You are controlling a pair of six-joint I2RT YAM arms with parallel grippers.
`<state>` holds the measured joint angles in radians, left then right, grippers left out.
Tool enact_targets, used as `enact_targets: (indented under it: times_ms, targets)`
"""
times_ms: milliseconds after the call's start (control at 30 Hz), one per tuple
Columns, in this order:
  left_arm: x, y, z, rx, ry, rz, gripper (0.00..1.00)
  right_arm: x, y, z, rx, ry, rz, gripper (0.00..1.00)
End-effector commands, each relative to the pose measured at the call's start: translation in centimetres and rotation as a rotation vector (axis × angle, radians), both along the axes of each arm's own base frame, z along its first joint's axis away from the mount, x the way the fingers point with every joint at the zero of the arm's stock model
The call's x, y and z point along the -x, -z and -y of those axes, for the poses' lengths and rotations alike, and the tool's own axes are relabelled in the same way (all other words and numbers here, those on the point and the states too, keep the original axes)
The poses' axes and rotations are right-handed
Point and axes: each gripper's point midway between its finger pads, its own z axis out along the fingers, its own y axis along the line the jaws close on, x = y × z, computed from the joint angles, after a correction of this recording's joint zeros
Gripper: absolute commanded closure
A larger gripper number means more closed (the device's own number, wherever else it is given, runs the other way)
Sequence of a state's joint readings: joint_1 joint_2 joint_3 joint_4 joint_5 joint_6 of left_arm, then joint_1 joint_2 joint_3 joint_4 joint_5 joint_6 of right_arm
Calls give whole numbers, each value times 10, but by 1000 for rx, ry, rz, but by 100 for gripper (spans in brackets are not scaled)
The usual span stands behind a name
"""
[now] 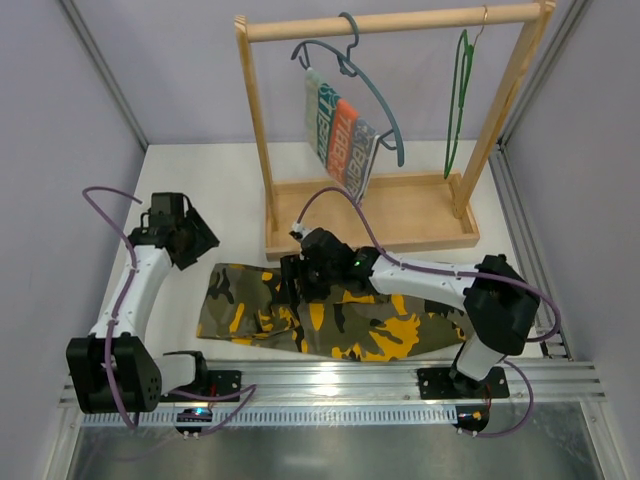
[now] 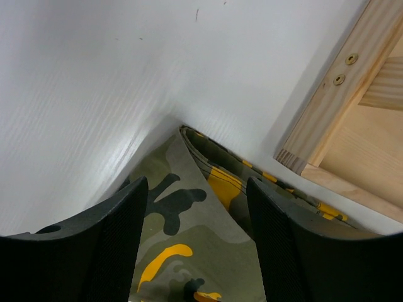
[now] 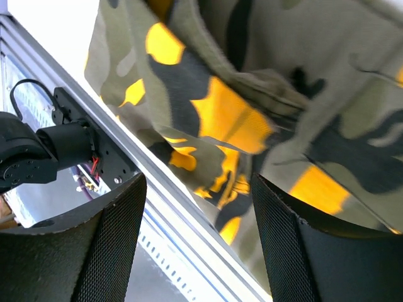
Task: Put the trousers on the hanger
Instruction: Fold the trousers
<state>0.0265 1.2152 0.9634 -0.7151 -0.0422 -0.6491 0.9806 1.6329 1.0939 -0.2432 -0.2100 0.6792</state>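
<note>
The camouflage trousers lie flat along the table's near edge, in olive, black and orange-yellow. The thin green hanger hangs on the wooden rail at the back right. My left gripper is open just above the trousers' far left corner, empty. My right gripper is open over the middle-left of the trousers, holding nothing. The fabric there is rumpled into folds.
A wooden rack with a base tray stands behind the trousers; its corner shows in the left wrist view. A blue-grey hanger with a striped cloth hangs on its left. A metal rail runs along the near edge.
</note>
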Motion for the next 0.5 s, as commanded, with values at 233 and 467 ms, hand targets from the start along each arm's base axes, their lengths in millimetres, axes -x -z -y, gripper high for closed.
enact_targets:
  times_ms: [233,467]
  targets:
    - [2,44,-3,11,-55,-93,34,1,37,-32,14,62,23,33]
    - [8,74,-9,-10,-86,-200,38,9,65,-29,93,71,25,39]
